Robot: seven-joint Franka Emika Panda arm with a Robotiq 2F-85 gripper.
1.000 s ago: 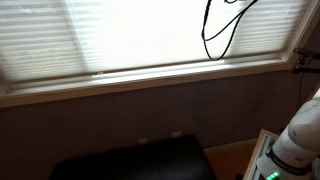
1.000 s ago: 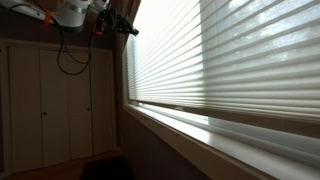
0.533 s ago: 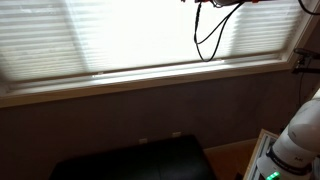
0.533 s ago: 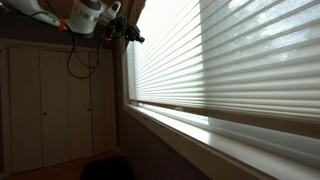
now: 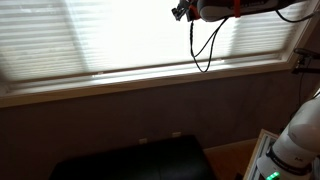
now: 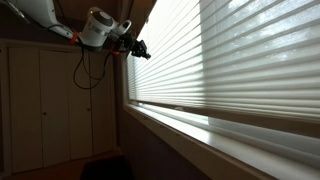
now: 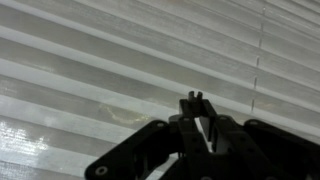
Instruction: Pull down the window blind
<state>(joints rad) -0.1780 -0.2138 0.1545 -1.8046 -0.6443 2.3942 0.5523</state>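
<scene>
White slats (image 7: 80, 60) filled the wrist view behind my gripper (image 7: 196, 98), only a black silhouette, its jaws narrow, almost together. In both exterior views the gripper (image 5: 180, 12) (image 6: 143, 50) hung high, near the slats. I could make out the pale window blind in every view.

slatted blind (image 7: 80, 70): pale, matt, ribbed, translucent
gripper (image 7: 197, 97): black, matt, hard plastic or metal
window sill (image 6: 200, 127): smooth, painted, faint sheen
</scene>
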